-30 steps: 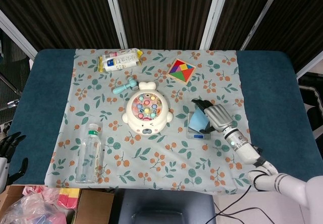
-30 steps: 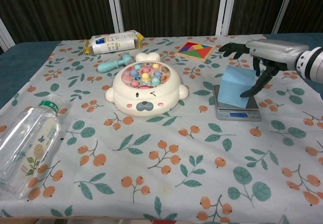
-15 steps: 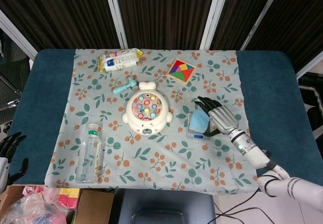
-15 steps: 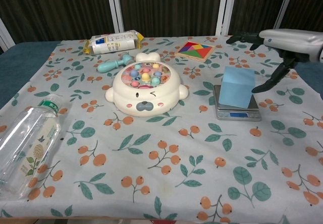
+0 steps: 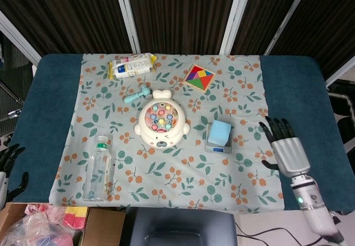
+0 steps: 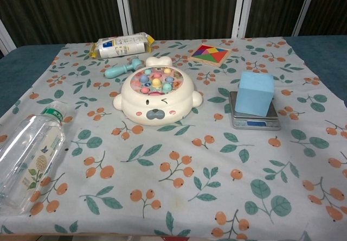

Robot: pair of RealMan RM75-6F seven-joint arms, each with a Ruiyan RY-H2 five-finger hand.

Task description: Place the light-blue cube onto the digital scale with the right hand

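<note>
The light-blue cube (image 5: pixel 221 131) (image 6: pixel 255 93) stands upright on the small silver digital scale (image 5: pixel 218 147) (image 6: pixel 255 121), right of the toy, with nothing touching it. My right hand (image 5: pixel 285 147) hovers well to the right of the scale, over the blue table beyond the cloth's edge, with its fingers spread and empty; the chest view does not show it. My left hand (image 5: pixel 8 165) sits at the far left edge of the head view, partly cut off, fingers apart and holding nothing.
A white whale-shaped fishing toy (image 5: pixel 161 123) sits mid-cloth. A clear bottle (image 5: pixel 97 168) lies at the left front. At the back are a snack pack (image 5: pixel 132 66), a teal toy hammer (image 5: pixel 137 95) and a tangram puzzle (image 5: pixel 198 77). Boxes and bags (image 5: pixel 50 224) stand below the table's left front.
My right hand has let go of the cube and drawn back to the right, off the cloth and out of the chest view. The cube stays on the scale.
</note>
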